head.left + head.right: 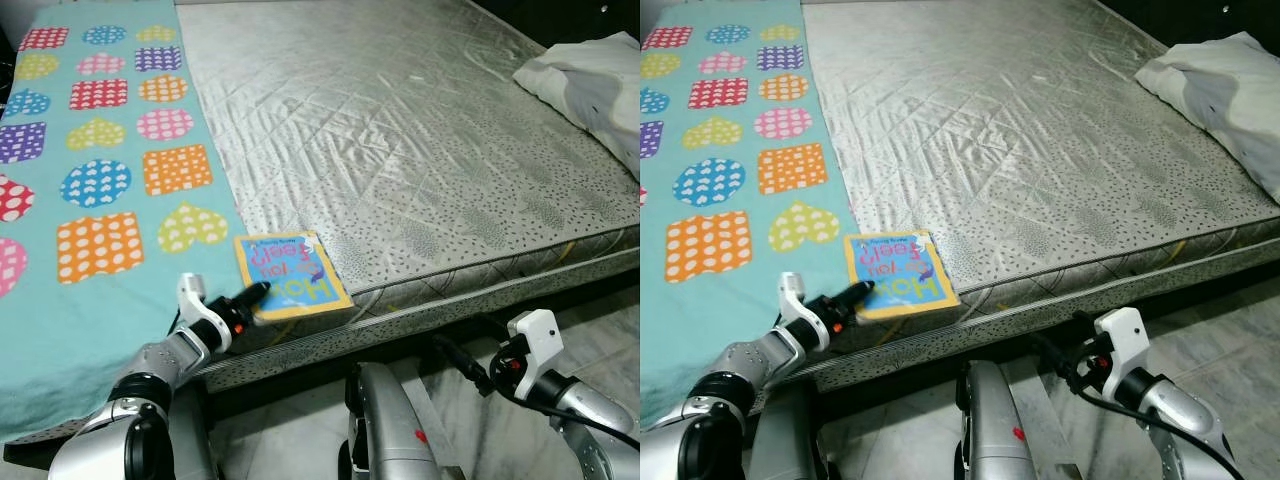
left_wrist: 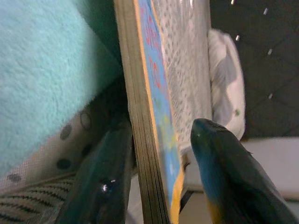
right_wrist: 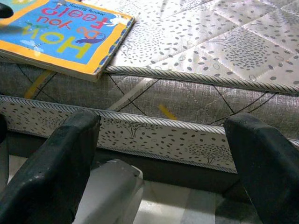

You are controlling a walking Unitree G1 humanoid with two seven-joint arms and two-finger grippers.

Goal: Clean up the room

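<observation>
Over on the left, a teal blanket (image 1: 110, 190) with bright dotted hearts and squares covers that side of the bed. The left gripper (image 1: 252, 297) is reaching up to the near edge of the mattress (image 1: 400, 150), right at the book (image 1: 290, 273). From its wrist camera, one black finger (image 2: 100, 186) sits under the book's edge and the other above the blue cover, so the jaws straddle it with a gap on the upper side; not pinched tight yet. The book lies flat at the mattress's front edge, just beside the blanket's border, yellow-rimmed, one corner poking over the edge. Moving right, bare silvery quilted mattress, and a white pillow (image 1: 590, 80) at the far right corner. Down low on the right, the right gripper (image 1: 1065, 362) hangs below the mattress edge, fingers (image 3: 51, 172) spread wide, holding nothing.
</observation>
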